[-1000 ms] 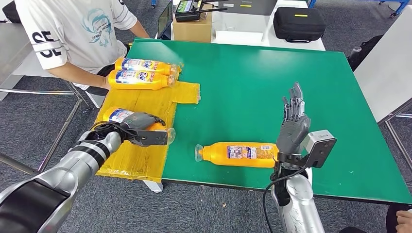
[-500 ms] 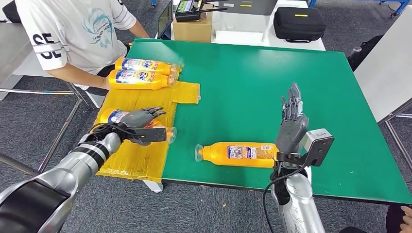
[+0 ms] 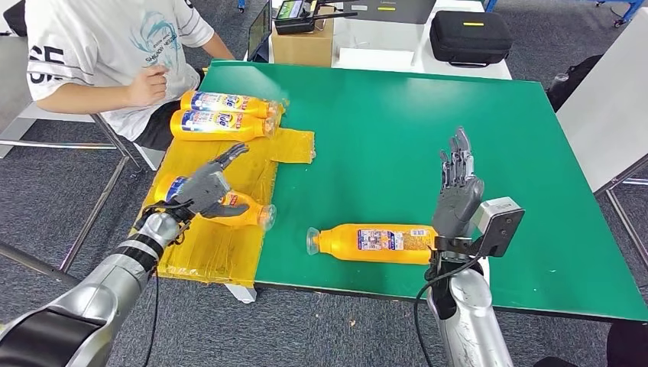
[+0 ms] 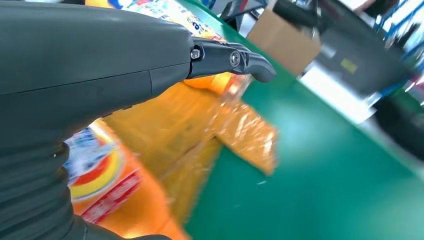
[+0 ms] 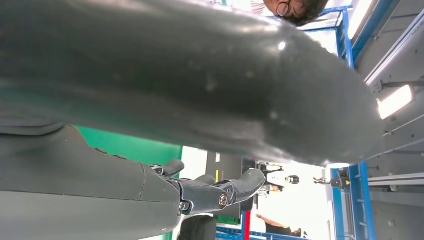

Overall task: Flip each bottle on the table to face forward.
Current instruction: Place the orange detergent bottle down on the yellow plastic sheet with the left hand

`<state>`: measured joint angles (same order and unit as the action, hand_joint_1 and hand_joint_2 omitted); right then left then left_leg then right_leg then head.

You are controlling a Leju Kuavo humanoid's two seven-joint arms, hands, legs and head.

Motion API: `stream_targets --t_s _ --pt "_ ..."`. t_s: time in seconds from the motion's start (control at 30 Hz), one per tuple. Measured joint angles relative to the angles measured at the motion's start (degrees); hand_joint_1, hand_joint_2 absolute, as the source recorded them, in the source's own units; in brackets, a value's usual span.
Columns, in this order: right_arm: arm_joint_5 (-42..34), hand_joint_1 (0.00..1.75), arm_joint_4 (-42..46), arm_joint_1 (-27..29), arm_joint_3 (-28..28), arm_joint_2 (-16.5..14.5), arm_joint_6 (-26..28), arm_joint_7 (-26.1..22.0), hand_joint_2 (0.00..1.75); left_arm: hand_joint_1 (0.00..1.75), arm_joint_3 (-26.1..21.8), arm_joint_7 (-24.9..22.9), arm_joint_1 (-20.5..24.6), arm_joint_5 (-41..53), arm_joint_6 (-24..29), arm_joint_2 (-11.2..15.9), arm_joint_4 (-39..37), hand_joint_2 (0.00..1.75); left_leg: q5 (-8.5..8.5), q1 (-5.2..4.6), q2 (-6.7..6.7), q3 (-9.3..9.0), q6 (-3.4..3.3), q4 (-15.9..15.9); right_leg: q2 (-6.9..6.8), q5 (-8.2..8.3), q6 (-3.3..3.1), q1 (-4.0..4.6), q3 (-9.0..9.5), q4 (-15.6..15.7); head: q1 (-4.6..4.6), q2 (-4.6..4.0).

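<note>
Green tabletop (image 3: 397,138) fills the middle of the head view, with a yellow mat (image 3: 221,164) laid over its left edge and grey carpet around it. On the mat, the left hand (image 3: 205,185) hovers above a lying orange bottle (image 3: 243,210), fingers spread wide and pointing toward 1 o'clock, gripping nothing; the bottle's clear cap end juts out at the hand's 4 o'clock. In the left wrist view the same bottle (image 4: 107,192) lies under the hand, its label showing.

A second orange bottle (image 3: 374,243) lies on the green surface, cap toward 9 o'clock, label with small print facing up. Its base end sits just at 8 o'clock of the right hand (image 3: 458,191), which stands upright, fingers straight and apart, holding nothing.

Two more bottles (image 3: 221,115) lie side by side at the mat's far end, blue-and-white labels up, near a seated person (image 3: 115,46).
</note>
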<state>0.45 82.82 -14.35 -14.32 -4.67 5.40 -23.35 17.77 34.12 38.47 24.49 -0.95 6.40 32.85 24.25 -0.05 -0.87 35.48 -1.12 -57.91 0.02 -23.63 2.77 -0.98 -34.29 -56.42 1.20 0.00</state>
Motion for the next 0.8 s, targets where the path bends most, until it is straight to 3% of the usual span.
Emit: stream_targets --t_s 0.13,0.23,0.37,0.47,0.63,0.73,0.8 --pt "2.99 0.00 -0.14 0.41 -0.33 0.88 1.44 2.70 0.00 0.00 -7.16 -0.95 -5.94 -14.60 -9.12 -0.75 9.05 1.75 0.01 0.00 0.02 0.00 0.00 0.00 0.02 0.00 0.00 0.00 0.00 0.01 -0.01 -0.01" --pt "4.33 0.00 -0.46 0.95 -0.45 1.65 1.85 3.62 0.00 0.00 -11.00 -2.21 -10.19 -19.96 -12.43 -1.41 15.24 1.75 0.01 0.00 0.01 0.01 0.00 0.00 0.01 -0.01 -0.01 0.00 -0.01 0.02 -0.02 0.00" --pt "6.81 0.00 -0.86 1.11 -0.82 2.47 2.41 5.28 1.75 0.00 -13.79 -4.18 -13.47 -23.92 -14.53 -2.13 20.31 1.75 0.01 0.00 0.00 0.00 0.00 0.00 0.01 -0.01 -0.01 0.00 0.00 0.02 -0.01 0.00" --pt "11.68 0.00 -1.26 1.27 -1.28 3.44 3.19 8.56 1.75 0.00 -15.12 -7.72 -15.91 -30.80 -16.94 -3.26 23.31 1.75 0.01 -0.01 0.02 0.00 0.00 0.00 0.02 0.00 0.00 0.00 0.00 0.03 0.00 -0.01" --pt "15.79 0.00 -2.08 1.34 -1.59 4.35 3.54 11.01 1.75 0.00 -15.44 -9.76 -17.89 -33.86 -17.08 -4.03 25.56 1.75 0.01 -0.01 0.00 0.00 0.00 0.00 0.01 0.00 0.00 -0.01 0.00 0.03 -0.01 0.00" --pt "26.77 0.00 -6.89 0.79 -2.79 7.94 2.24 17.84 1.75 0.00 -14.59 -14.29 -23.54 -38.86 -15.52 -6.15 32.37 1.75 0.02 -0.03 -0.05 0.05 -0.01 0.00 -0.03 -0.01 0.00 -0.02 0.00 0.06 -0.01 0.00" --pt "30.77 0.00 -9.56 -0.07 -3.64 9.64 0.60 20.27 1.75 0.00 -13.72 -15.89 -25.02 -40.31 -14.62 -6.97 34.43 1.75 0.03 -0.04 -0.05 0.06 -0.02 0.00 -0.03 0.00 0.00 -0.02 0.00 0.08 0.00 0.00"
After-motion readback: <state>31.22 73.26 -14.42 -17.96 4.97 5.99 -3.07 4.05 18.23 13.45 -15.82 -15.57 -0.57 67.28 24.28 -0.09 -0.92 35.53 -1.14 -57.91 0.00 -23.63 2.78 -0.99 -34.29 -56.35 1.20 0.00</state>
